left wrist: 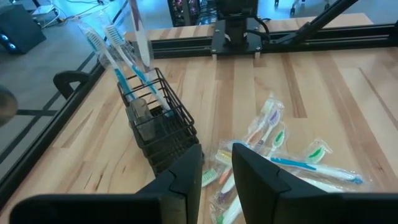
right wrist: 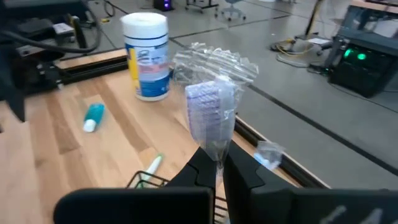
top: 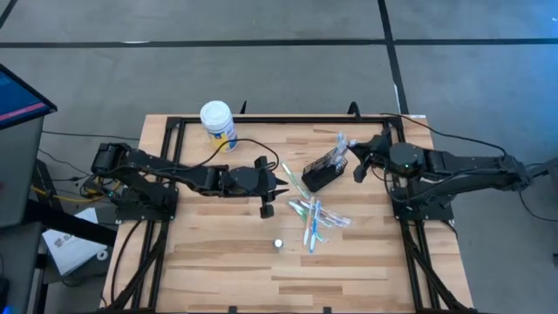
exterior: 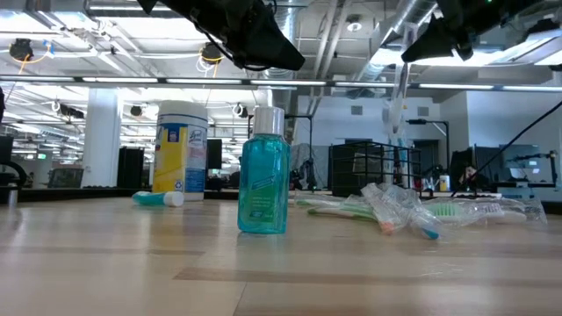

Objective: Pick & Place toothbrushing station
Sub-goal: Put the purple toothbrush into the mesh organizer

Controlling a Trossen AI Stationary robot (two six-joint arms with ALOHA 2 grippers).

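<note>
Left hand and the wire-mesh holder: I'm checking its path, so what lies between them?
In the high view, a green toothbrush lies between the left hand and the holder.

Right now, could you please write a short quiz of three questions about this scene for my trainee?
1. True or false: the right gripper is shut on a wrapped toothbrush.
2. Where does the loose pile of toothbrushes lie? A) inside the black wire holder B) on the table beside the holder C) next to the white-lidded jar
3. Fill in: the teal bottle stands ____ on the table.

Key: 1 true; 2 B; 3 upright.
</note>
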